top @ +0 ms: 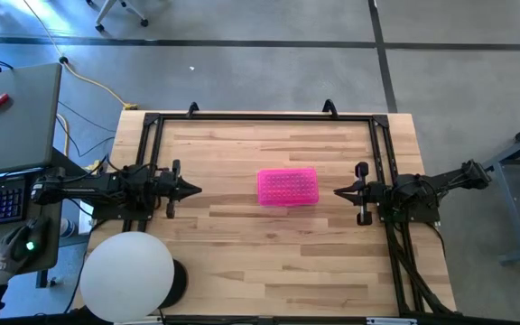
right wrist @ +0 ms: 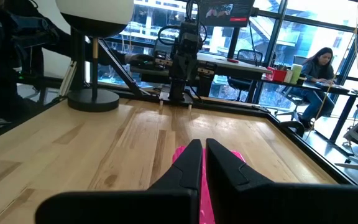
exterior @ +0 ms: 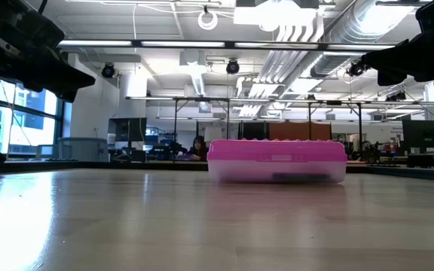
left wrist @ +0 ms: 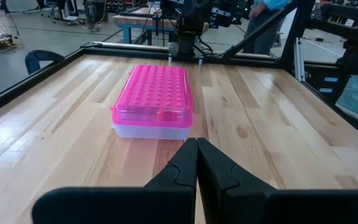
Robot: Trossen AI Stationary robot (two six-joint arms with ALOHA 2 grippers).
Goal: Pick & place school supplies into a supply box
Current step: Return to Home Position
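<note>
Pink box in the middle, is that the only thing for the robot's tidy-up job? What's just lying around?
For the job: pink supply box, lid closed; left gripper and right gripper, jaws shut, one each side of it, not touching.
Just lying about: white globe lamp on a table corner; keyboard beside the table.

Glossy wood table (top: 242, 244), dimpled plastic lid (left wrist: 155, 87)
</note>
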